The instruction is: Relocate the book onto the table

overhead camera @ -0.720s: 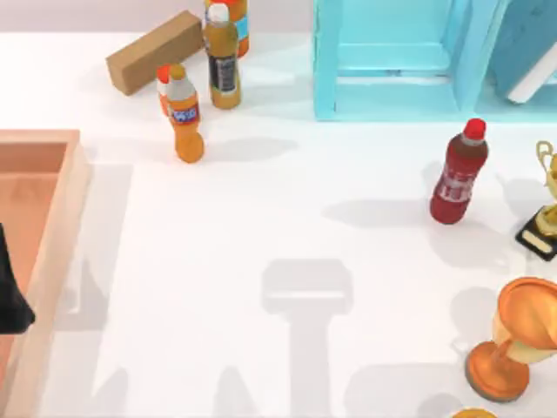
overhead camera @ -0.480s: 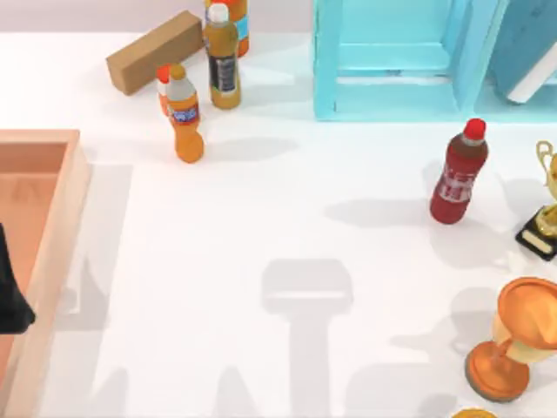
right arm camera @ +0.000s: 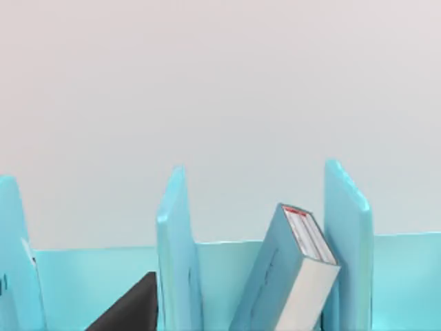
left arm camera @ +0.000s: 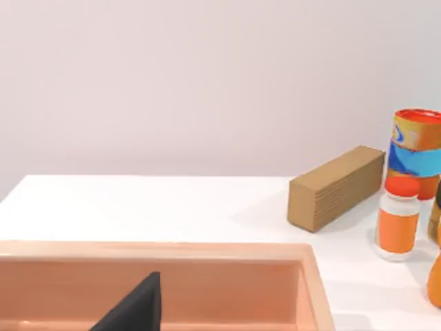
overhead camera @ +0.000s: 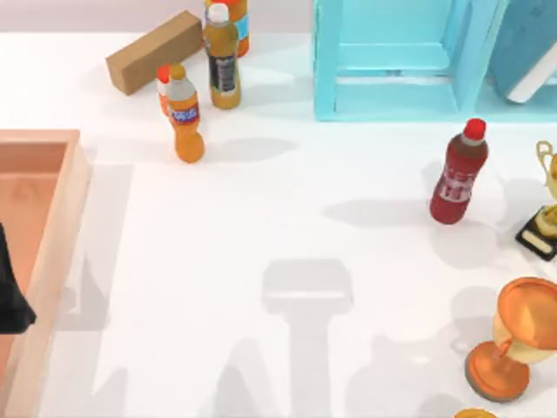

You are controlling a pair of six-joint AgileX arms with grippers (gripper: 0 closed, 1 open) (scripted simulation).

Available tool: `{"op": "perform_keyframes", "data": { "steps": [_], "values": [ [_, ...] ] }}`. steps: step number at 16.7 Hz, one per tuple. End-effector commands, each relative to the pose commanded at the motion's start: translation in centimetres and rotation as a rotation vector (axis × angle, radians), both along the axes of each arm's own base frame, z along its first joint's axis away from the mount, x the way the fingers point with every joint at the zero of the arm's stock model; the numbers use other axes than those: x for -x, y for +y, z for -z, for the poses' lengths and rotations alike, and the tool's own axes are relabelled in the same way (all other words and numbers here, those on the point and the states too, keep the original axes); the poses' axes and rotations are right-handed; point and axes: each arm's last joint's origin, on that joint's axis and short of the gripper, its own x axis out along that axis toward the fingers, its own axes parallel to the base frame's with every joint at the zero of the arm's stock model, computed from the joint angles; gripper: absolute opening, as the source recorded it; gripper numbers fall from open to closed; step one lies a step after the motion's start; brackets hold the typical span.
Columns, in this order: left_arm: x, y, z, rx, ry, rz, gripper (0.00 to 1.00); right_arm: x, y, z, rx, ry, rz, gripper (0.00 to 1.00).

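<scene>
Still on the shelf: book waits to be lifted out

Starting at the table's left, a wooden tray (overhead camera: pixel 52 252) with raised peach-toned walls sits at the edge, and my left gripper (overhead camera: pixel 13 300) hangs over it as a dark shape; whether its fingers are spread or pressed together, I cannot tell. Behind the tray lie a matte brown cardboard box (overhead camera: pixel 155 50) and a cluster of glossy orange bottles (overhead camera: pixel 184 113). The table (overhead camera: pixel 278 218) itself is a plain, smooth white surface with a broad bare stretch across its middle.

Further right stands the light-blue shelf unit (overhead camera: pixel 387 61), its flat dividers forming open bays. The book (right arm camera: pixel 289 276), a teal hardcover with white page edges and a reddish strip at its top, leans tilted in the right-hand bay, between two dividers. A dark fingertip of my right gripper (right arm camera: pixel 131 307) shows near the shelf, and again I cannot tell its opening.

To my judgement the task is at the reach step. Next, the right gripper should pinch the book's exposed edge and draw it clear of the dividers. A red bottle (overhead camera: pixel 459 174) and glossy trophies (overhead camera: pixel 513 340) crowd the right side, so the bare middle looks the safer landing spot.
</scene>
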Motion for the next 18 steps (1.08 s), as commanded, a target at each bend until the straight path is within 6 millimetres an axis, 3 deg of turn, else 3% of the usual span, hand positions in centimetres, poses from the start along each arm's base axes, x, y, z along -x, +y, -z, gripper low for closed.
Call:
{"op": "perform_keyframes", "data": {
  "steps": [2, 4, 7, 9, 13, 18],
  "values": [
    [0.0, 0.0, 0.0, 0.0, 0.0, 0.0, 1.0, -3.9, -0.4, -1.2, -0.032, 0.049, -0.018, 1.0],
    [0.0, 0.0, 0.0, 0.0, 0.0, 0.0, 1.0, -8.6, -1.0, -0.5, -0.073, 0.142, -0.037, 1.0],
    [0.0, 0.0, 0.0, 0.0, 0.0, 0.0, 1.0, -15.0, -2.0, 3.4, -0.148, 0.317, -0.064, 1.0],
    [0.0, 0.0, 0.0, 0.0, 0.0, 0.0, 1.0, -18.2, -2.8, 6.5, -0.199, 0.419, -0.08, 1.0],
    [0.0, 0.0, 0.0, 0.0, 0.0, 0.0, 1.0, -22.5, -4.1, 10.7, -0.285, 0.515, -0.113, 1.0],
    [0.0, 0.0, 0.0, 0.0, 0.0, 0.0, 1.0, -24.1, -4.8, 11.9, -0.319, 0.531, -0.127, 1.0]
  ]
}}
